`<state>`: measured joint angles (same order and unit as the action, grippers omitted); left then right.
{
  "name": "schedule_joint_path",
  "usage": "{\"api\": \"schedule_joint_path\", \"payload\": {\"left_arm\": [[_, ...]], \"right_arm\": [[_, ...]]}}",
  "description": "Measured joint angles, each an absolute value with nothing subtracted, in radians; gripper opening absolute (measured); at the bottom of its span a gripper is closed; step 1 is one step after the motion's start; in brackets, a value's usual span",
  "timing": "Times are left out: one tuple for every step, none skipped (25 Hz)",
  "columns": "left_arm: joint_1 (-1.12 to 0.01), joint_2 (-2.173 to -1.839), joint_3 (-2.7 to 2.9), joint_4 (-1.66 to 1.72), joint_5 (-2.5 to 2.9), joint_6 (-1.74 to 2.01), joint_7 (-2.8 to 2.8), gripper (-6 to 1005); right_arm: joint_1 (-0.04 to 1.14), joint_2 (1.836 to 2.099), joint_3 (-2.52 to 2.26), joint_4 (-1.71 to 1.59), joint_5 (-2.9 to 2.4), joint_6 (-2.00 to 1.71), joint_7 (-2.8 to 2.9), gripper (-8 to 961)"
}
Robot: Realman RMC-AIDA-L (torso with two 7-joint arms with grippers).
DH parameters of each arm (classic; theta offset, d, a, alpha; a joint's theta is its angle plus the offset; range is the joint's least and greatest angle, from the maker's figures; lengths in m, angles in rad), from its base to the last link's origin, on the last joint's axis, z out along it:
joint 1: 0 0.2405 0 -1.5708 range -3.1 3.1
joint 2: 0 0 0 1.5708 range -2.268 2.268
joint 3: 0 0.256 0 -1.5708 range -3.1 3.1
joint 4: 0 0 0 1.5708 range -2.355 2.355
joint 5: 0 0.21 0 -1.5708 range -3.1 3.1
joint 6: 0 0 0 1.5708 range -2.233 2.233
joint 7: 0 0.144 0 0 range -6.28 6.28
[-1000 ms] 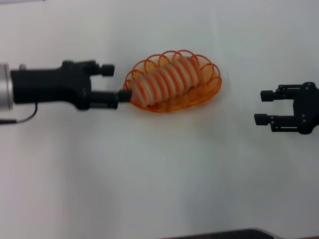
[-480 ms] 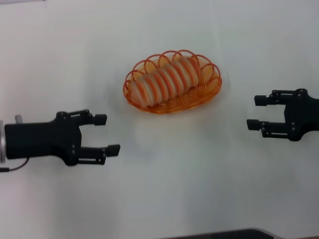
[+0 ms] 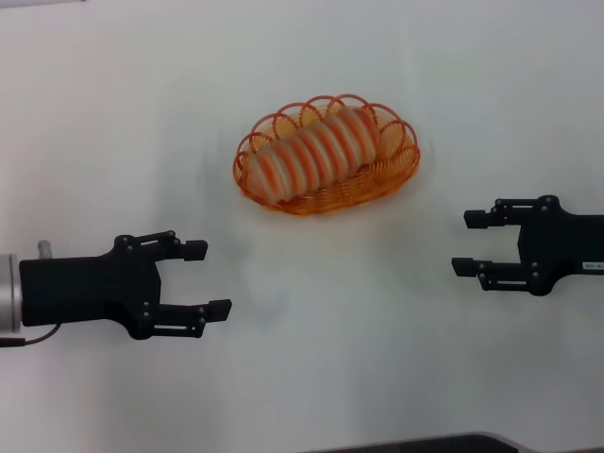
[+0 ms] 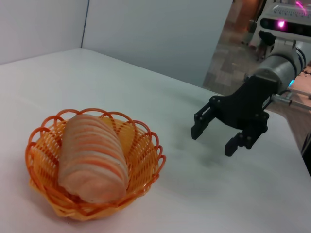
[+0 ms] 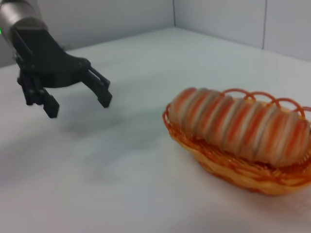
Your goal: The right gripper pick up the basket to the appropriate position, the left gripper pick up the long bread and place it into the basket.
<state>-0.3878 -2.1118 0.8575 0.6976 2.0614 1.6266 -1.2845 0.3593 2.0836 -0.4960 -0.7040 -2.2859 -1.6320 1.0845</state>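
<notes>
The orange wire basket (image 3: 401, 173) stands on the white table, a little beyond the middle. The long bread (image 3: 316, 151), striped orange and cream, lies lengthwise inside it. Both also show in the left wrist view, basket (image 4: 146, 160) and bread (image 4: 92, 158), and in the right wrist view, basket (image 5: 233, 170) and bread (image 5: 233, 124). My left gripper (image 3: 206, 278) is open and empty, low on the left, apart from the basket. My right gripper (image 3: 469, 243) is open and empty on the right, apart from the basket. The right gripper (image 4: 217, 139) shows in the left wrist view, the left gripper (image 5: 77, 103) in the right wrist view.
The white table (image 3: 311, 359) carries nothing else. A dark edge (image 3: 425, 444) shows at the near side. Grey walls (image 4: 160, 34) stand behind the table. Beyond the table's far end a floor and equipment (image 4: 286, 14) show.
My left gripper has drawn back from the basket's left end toward the near left and is open. My right gripper has moved a little nearer and inward. Bread and basket have stayed put.
</notes>
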Motion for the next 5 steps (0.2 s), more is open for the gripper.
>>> {"api": "schedule_joint_path", "payload": {"left_arm": [[-0.387,-2.114,0.857,0.697,2.062,1.624,-1.28,876],[-0.386,-2.116,0.857,0.696,2.062,1.621,-1.278,876],[-0.386,-2.117,0.857,0.696,2.062,1.619,-1.276,876],[-0.385,-2.118,0.857,0.695,2.062,1.617,-1.274,876],[-0.385,-2.118,0.856,0.695,2.062,1.616,-1.272,876]], "right_arm": [[0.359,2.084,-0.499,-0.698,-2.286,-1.623,1.081,691],[0.359,2.084,-0.5,-0.692,-2.286,-1.619,1.075,691],[0.359,2.084,-0.5,-0.687,-2.286,-1.617,1.07,691],[0.359,2.084,-0.499,-0.683,-2.286,-1.616,1.066,691],[0.359,2.084,-0.498,-0.68,-2.285,-1.616,1.064,691]]}}
